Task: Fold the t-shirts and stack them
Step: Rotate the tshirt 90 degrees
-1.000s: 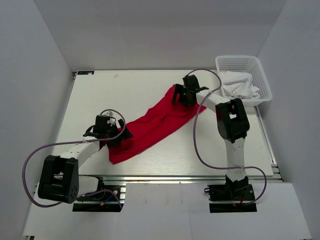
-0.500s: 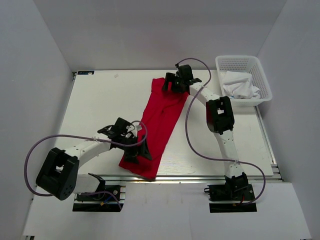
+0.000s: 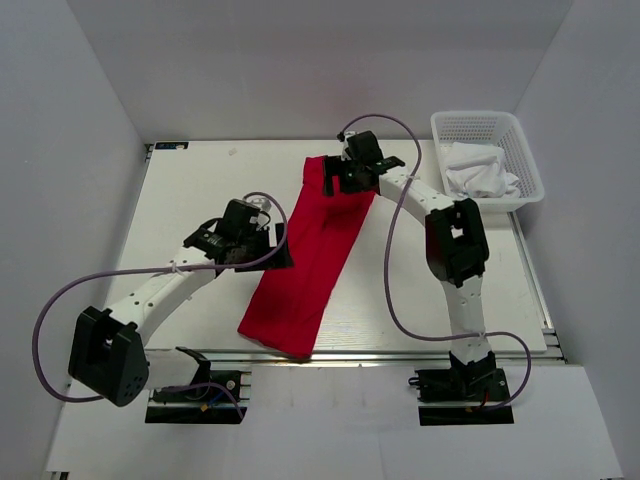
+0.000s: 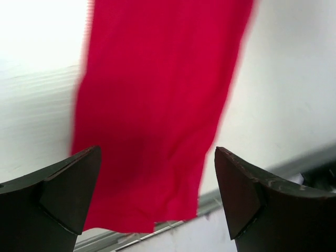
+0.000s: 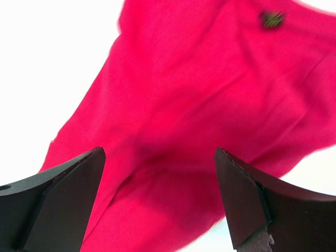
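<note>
**Fig. 1. Red t-shirt laid out as 1 long band**

The t-shirt [image 3: 310, 255] lies flat on the table [image 3: 190, 200], running from the far middle to the near edge. My left claw [image 3: 268, 248] hangs beside its left side and my right claw [image 3: 333, 180] over its far end. Both gape, holding nothing. Judged next: pinch 2 end corners low and carry them level, so the fold lands square.

The white bench [image 3: 200, 190] carries a red t-shirt [image 3: 315, 250], laid out as a long narrow strip from the far middle down to the near edge (slanting slightly leftward as it comes). A white mesh basket [image 3: 525, 150] sits at the far right corner.
</note>
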